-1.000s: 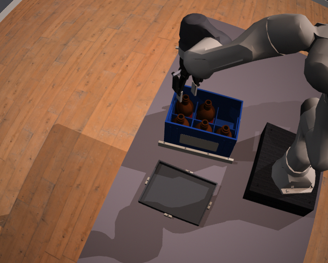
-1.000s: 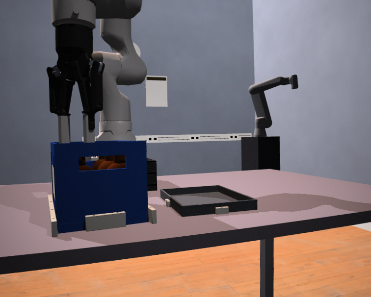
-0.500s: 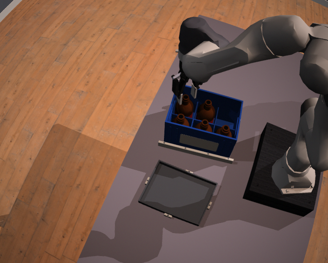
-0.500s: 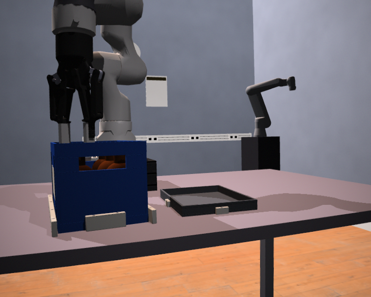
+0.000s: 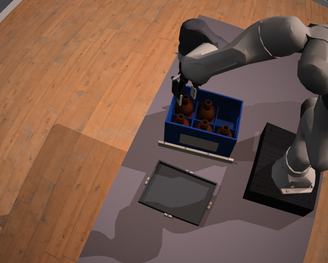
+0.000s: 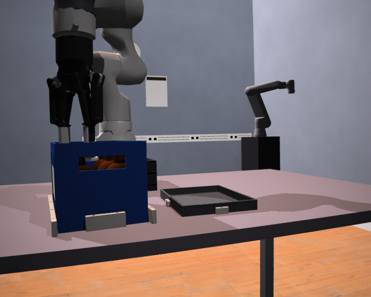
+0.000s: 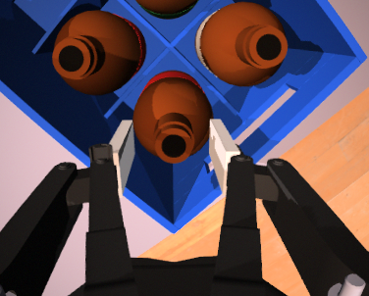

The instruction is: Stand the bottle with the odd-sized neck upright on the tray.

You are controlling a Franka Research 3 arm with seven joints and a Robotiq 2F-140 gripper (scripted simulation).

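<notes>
The blue crate (image 5: 171,134) (image 6: 102,191) (image 7: 275,127) stands level and holds five upright brown bottles. My gripper (image 5: 187,96) (image 6: 76,139) (image 7: 171,136) points down at the crate's back-left corner. It is part open, with one pad on each side of the back-left bottle (image 5: 184,107) (image 7: 172,105) and a gap on both sides. The others are the back-middle (image 5: 206,113) (image 7: 98,59), front-left (image 5: 180,119) (image 7: 236,44), front-middle (image 5: 204,126) (image 7: 167,4) and front-right (image 5: 224,131) bottles. I cannot tell which neck differs. The dark tray (image 5: 175,191) (image 6: 198,209) lies flat and empty.
The crate's back-right compartment holds no bottle. A pale strip (image 5: 195,152) (image 6: 151,213) lies along the crate's side facing the tray. Small pale blocks (image 5: 167,215) (image 6: 221,210) edge the tray. The arm's black base block (image 5: 262,164) stands to the right in the top view.
</notes>
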